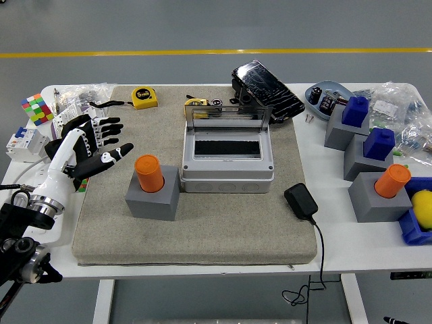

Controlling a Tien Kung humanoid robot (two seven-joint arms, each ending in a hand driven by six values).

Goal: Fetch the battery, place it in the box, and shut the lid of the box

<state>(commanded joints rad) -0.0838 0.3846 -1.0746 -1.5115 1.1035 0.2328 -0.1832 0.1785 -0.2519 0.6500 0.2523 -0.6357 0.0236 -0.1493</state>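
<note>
An orange cylindrical battery (148, 173) stands upright in a grey holder block (153, 196) on the felt mat (202, 236), left of centre. To its right sits the grey box (228, 174) with a dark rectangular opening. Its clear lid (228, 119) is tipped up at the back, open. My left hand (111, 142), black and white, hovers left of the battery, level with its top. The fingers (108, 127) are spread and hold nothing, with a small gap between thumb tip and battery. The right hand is out of view.
On the right stand a second orange cylinder (393, 181) on a grey block and two blue pieces (356, 110) on grey blocks. A black adapter (301, 201) with cable lies right of the box. A tape measure (144, 98) and black device (266, 91) lie behind it, a colour cube (37, 108) far left.
</note>
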